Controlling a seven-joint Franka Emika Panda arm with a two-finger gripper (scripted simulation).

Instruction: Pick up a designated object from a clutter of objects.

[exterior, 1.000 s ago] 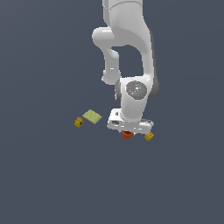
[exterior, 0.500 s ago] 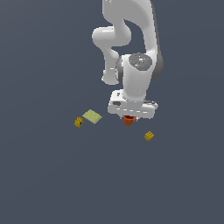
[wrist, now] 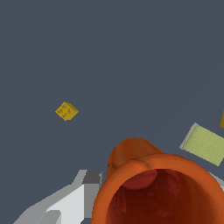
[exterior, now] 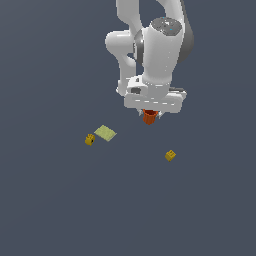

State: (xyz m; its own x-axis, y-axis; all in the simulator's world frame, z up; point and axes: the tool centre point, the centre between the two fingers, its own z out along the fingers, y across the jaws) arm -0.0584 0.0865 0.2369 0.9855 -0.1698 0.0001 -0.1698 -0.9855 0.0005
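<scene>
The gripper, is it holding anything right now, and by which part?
Yes. The gripper holds the small orange-red hollow cup by its upper part, near the rim, lifted clear of the two yellow blocks and the pale-green card below.

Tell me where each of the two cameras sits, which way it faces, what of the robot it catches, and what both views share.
Exterior view: off the arm, set high, looking down at the grey floor; shows the white arm, the gripper holding the orange-red cup in the air, the pale-green card, two yellow blocks.
Wrist view: on the wrist, looking down past the cup to the floor; shows a grey-white finger and a sliver of the other.
Shared: the cup, the card, one yellow block for certain.
</scene>
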